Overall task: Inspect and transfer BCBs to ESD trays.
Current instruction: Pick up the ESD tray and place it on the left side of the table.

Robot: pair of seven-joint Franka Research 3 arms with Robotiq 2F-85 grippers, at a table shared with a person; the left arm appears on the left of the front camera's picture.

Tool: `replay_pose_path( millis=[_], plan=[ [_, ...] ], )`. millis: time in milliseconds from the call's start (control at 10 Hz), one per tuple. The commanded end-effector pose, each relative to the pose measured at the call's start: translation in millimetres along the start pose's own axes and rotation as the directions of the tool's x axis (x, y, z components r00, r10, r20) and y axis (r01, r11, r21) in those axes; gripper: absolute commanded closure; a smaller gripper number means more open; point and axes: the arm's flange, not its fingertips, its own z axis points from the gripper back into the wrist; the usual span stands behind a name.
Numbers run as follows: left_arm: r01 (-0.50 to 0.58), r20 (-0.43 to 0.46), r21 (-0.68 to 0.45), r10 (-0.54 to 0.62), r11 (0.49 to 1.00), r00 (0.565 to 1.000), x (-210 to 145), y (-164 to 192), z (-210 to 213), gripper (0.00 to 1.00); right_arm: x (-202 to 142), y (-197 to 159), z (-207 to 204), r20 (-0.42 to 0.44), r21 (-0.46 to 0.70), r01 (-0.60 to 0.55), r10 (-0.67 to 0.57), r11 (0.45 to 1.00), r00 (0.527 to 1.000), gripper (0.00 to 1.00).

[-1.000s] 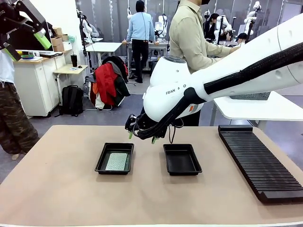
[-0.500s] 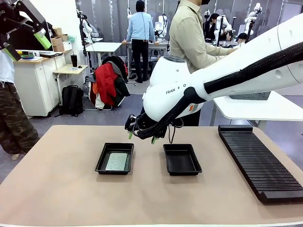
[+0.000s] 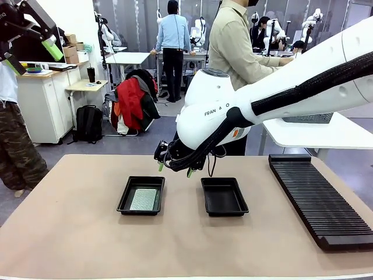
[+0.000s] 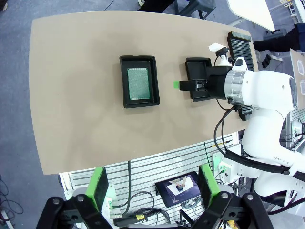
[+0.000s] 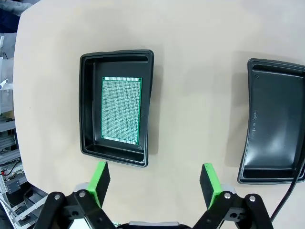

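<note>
With the right arm's jaws spread empty over beige desk (image 5: pixel 190 71), the thin green perforated board (image 5: pixel 121 109) lying in the shallow black plastic tray (image 5: pixel 86 105) ahead of one finger (image 5: pixel 100 176), a straight descent could miss it or clip the rim.

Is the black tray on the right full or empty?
Empty: the right tray shows bare black floor; the left tray holds a green board.

**Hardly any change in the last second**

Nothing on the surface (image 3: pixel 76 221) has visibly moved. The one slight shift is the person's outstretched hand (image 3: pixel 286 60), just above the right arm (image 3: pixel 332 55). It seems drawn back a touch toward the person's body.
</note>
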Motion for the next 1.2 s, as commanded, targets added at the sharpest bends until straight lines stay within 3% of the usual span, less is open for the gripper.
replay_pose_path(
  millis=[0,700,1100],
  plan=[
    [-0.003,0.002,-0.002,0.003,1.0,1.0,0.6,0.8,0.0,0.0,-1.5,0.8,-0.9,0.006,0.001,-0.002,0.002,1.0,1.0,0.0],
    [0.0,0.007,0.001,0.0,1.0,1.0,11.5,0.9,-8.5,0.0,-0.1,0.1,0.0,0.0,0.0,0.0,0.0,1.0,1.0,0.0],
    [0.009,-0.063,0.077,-0.004,0.997,0.998,42.4,2.4,-55.5,0.0,-7.9,-24.0,21.5,-0.026,0.163,0.049,-0.045,0.985,0.999,0.0]
  ],
)
